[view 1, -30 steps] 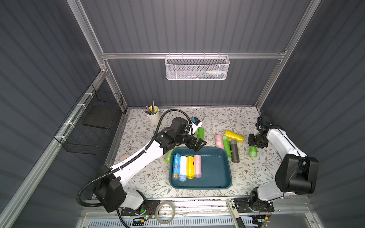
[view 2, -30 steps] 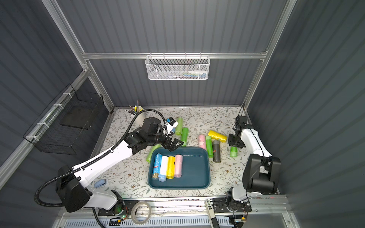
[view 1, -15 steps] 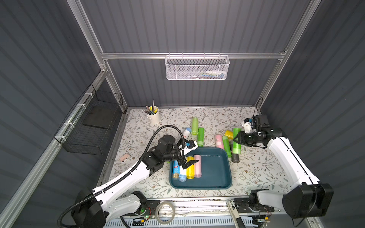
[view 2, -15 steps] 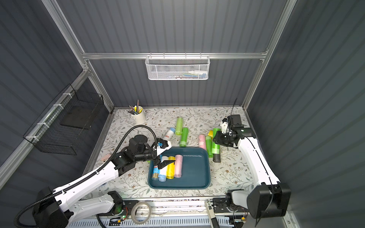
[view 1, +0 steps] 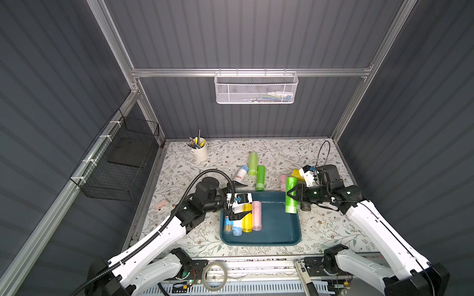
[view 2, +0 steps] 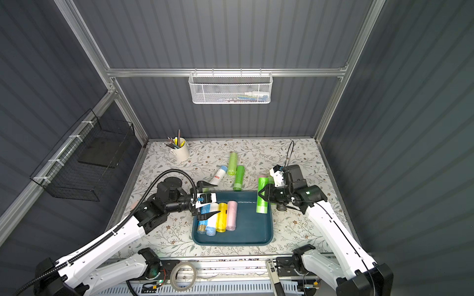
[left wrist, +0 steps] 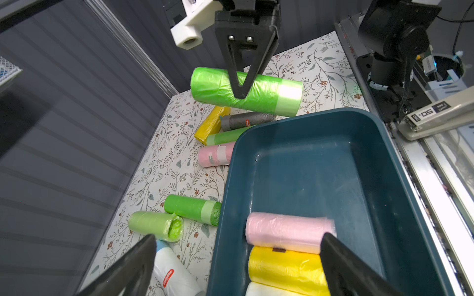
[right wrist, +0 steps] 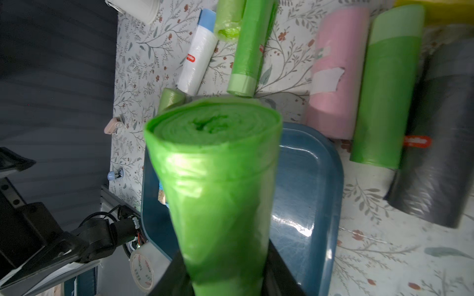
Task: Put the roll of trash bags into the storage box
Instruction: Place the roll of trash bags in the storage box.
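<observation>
My right gripper (view 1: pixel 291 196) is shut on a bright green roll of trash bags (view 1: pixel 291 194) (right wrist: pixel 218 166). It holds the roll in the air over the far right corner of the dark teal storage box (view 1: pixel 277 233) (view 2: pixel 252 232). In the left wrist view the roll (left wrist: pixel 246 89) hangs level beyond the box's rim (left wrist: pixel 230 164). My left gripper (view 2: pixel 216 198) (left wrist: pixel 238 235) stands wide open and holds nothing. It sits over the box's left side, where a pink roll (view 1: pixel 256 215), a yellow roll (view 1: pixel 247 217) and others lie side by side.
Loose rolls lie behind and beside the box: four green ones (view 1: pixel 253 160) (view 1: pixel 260 178), a white one (view 1: pixel 241 173), a pink one (view 1: pixel 283 179), a yellow one (view 1: pixel 297 173) and a grey one (view 1: pixel 305 205). A pen cup (view 1: pixel 199 151) stands at the back left. A black wire basket (view 1: pixel 120 159) hangs on the left wall.
My right arm has carried the green roll from the table's right edge leftward to the box's far right corner. My left arm drew back from the loose rolls to the box's left side.
</observation>
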Controlling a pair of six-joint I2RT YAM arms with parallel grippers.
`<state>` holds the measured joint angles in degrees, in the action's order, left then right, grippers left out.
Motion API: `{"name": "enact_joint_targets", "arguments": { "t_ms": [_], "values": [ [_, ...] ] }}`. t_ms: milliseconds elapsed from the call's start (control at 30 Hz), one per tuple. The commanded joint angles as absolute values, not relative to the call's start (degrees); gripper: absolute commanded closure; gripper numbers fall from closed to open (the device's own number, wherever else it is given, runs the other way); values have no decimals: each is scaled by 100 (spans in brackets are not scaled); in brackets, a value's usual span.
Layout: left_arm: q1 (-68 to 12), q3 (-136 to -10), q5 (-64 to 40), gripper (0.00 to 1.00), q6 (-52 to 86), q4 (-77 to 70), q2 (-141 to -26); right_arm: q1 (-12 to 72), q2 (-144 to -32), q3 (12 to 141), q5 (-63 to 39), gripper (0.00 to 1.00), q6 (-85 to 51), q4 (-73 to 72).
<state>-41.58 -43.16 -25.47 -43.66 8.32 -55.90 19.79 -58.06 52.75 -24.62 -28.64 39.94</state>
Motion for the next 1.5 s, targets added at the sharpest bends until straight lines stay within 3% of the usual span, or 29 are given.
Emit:
{"name": "enact_joint_targets", "arguments": {
  "t_ms": [0, 467, 833, 1467],
  "values": [
    [-4131, -4249, -2738, 0, -5033, 1119, -5628, 2327, -5733, 4963, -2525, 64, -3319, 3501],
    [-4118, -4254, -2882, 0, -5407, 1567, -5797, 3716, -6091, 4460, -1482, 64, -4148, 2558],
    [-4118, -4291, -3066, 0, -5370, 1639, -5888, 3969, -6762, 4090, -1510, 63, -4566, 1714],
    [-4121, -4277, -3177, 0, -5559, 1737, -6144, 4026, -7597, 4193, -1560, 63, -4614, 1618]
  ]
}}
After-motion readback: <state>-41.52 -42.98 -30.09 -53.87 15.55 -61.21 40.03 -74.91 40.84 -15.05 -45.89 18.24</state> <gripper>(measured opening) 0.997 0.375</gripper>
